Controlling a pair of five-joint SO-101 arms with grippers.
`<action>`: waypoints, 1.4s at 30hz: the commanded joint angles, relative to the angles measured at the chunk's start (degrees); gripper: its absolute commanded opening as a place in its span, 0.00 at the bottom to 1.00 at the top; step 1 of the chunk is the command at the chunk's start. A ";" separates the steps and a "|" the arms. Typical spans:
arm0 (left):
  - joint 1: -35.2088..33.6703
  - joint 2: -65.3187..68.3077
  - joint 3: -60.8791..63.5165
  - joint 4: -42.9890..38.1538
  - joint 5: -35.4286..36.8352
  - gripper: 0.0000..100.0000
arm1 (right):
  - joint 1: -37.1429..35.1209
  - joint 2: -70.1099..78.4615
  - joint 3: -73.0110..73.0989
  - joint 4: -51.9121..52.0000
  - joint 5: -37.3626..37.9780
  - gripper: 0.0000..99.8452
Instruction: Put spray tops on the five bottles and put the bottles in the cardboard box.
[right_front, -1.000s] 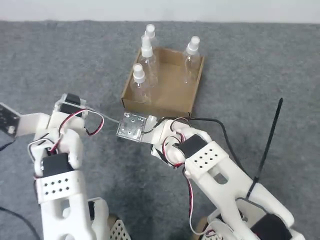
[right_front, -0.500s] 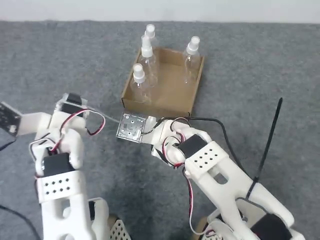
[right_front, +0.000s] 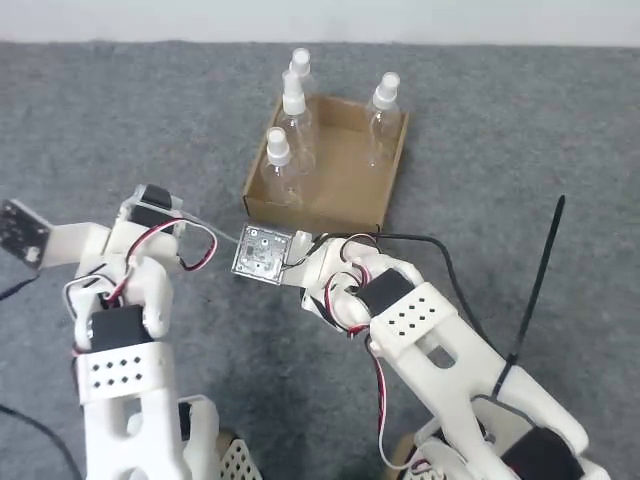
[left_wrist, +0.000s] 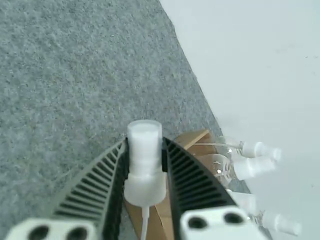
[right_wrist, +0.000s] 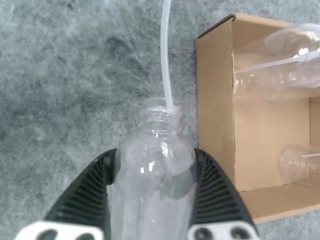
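Note:
My left gripper is shut on a white spray top, whose thin tube reaches across the carpet towards the other arm. That tube ends in the open neck of a clear bottle. My right gripper is shut on this bottle, just in front of the cardboard box. In the high view the left gripper and right gripper face each other in front of the box. Several clear bottles with spray tops stand in it.
Grey carpet covers the table around both arms. A black cable runs from the right arm, and a black strap sticks up at the right. A pale wall lies beyond the box.
My left arm has shifted slightly towards the right arm, bringing the spray top and its tube closer to the bottle. The right arm and the box have stayed put.

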 joint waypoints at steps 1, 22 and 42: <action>1.93 -2.29 -1.36 -0.62 -0.44 0.01 | 0.31 -4.00 -0.62 -1.54 0.44 0.01; 5.01 -2.20 0.92 -0.97 -2.46 0.01 | 1.10 -4.09 -0.79 -4.35 -8.09 0.01; 10.29 -2.20 1.98 -1.32 -2.55 0.01 | 0.57 -4.09 -0.97 -5.41 -13.36 0.01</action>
